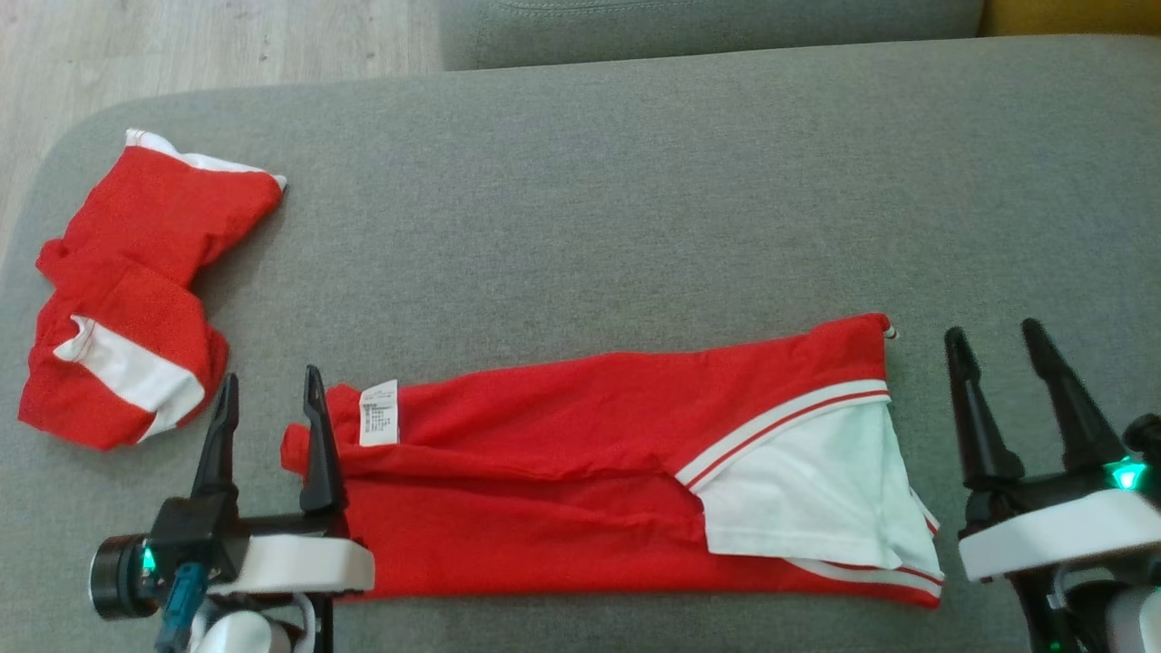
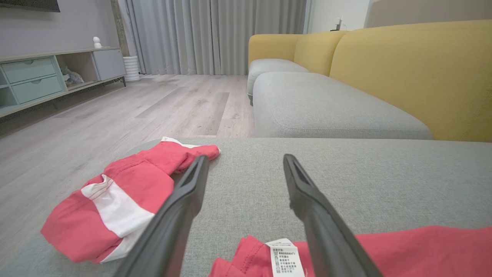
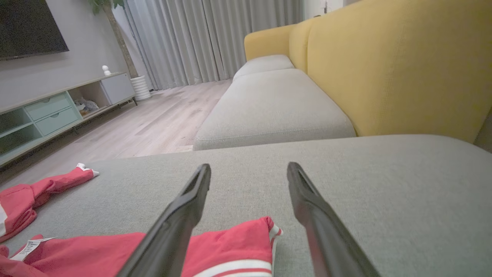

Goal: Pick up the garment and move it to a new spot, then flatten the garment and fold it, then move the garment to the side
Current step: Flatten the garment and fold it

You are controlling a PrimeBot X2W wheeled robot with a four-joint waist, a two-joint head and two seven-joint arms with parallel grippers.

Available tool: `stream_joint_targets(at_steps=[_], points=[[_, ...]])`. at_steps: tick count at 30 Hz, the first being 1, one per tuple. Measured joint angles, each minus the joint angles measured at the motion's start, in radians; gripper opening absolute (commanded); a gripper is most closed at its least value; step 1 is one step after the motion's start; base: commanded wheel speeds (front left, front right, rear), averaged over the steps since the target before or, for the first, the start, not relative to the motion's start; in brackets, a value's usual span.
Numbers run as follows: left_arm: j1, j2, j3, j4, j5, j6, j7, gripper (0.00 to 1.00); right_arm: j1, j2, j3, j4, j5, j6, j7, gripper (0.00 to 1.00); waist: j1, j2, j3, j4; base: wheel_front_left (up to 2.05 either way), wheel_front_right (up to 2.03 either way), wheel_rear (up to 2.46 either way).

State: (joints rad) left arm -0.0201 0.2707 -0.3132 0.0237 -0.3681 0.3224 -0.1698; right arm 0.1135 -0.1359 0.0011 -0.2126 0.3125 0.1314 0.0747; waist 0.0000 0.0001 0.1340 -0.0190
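Note:
A red garment [image 1: 562, 472] with white panels and striped trim lies folded lengthwise on the grey cushion [image 1: 635, 199], a white care label at its left end. My left gripper [image 1: 269, 388] stands open at that left end, its right finger above the cloth edge. Off the garment's right end, my right gripper [image 1: 998, 337] is open over bare cushion. The left wrist view has the label end [image 2: 286, 256] below the open fingers [image 2: 192, 192]. In the right wrist view the garment's striped corner [image 3: 230, 250] lies under the open fingers [image 3: 307, 207].
A second red and white garment [image 1: 136, 290] lies crumpled at the cushion's left edge, near the drop to the wooden floor [image 1: 181, 45]. Another grey seat cushion [image 2: 326, 107] and the yellow sofa back [image 3: 384, 65] lie beyond. A low cabinet [image 2: 38, 77] stands across the room.

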Motion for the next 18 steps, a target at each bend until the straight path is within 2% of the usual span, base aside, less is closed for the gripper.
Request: stream_joint_targets(at_steps=[14,18], points=[[-0.010,0.000,-0.014,0.000,-0.001,0.007,0.019,1.00,-0.005,0.027,-0.024,-0.012,-0.038,0.000,0.007,1.00,0.0000,0.0000,0.016,0.021,0.00,0.00,0.00],[-0.031,-0.002,-0.022,0.001,0.000,0.006,0.018,1.00,-0.005,0.008,-0.027,0.080,-0.028,0.000,0.020,1.00,0.0000,0.0000,0.030,0.034,0.00,0.00,0.00]])
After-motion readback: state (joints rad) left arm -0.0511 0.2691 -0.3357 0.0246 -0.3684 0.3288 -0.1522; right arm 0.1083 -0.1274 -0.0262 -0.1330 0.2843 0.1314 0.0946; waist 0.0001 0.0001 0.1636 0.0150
